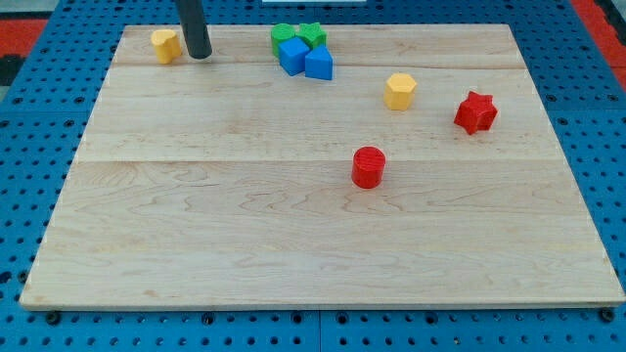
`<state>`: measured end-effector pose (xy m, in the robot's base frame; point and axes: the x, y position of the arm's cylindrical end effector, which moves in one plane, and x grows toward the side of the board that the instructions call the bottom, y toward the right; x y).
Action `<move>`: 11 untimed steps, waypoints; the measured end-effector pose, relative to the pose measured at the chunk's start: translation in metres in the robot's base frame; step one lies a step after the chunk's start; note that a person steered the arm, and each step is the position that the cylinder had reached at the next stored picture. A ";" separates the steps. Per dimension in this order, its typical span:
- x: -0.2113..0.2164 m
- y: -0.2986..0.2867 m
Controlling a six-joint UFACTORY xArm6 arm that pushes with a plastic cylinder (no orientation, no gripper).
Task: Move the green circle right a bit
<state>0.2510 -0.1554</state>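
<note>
The green circle (283, 35) sits near the view's top centre, in a tight cluster with a green star (312, 34) to its right and two blue blocks (291, 56) (319, 65) just below. My tip (200, 55) rests on the board well to the left of that cluster, just right of a yellow block (165, 45). The tip touches no block.
A yellow hexagon block (399, 91) lies right of centre. A red star (475, 112) lies further right. A red cylinder (369, 167) stands near the middle. The wooden board (196, 244) lies on a blue pegboard surface (29, 117).
</note>
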 end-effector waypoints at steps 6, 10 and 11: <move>-0.060 0.038; -0.050 0.115; -0.018 0.115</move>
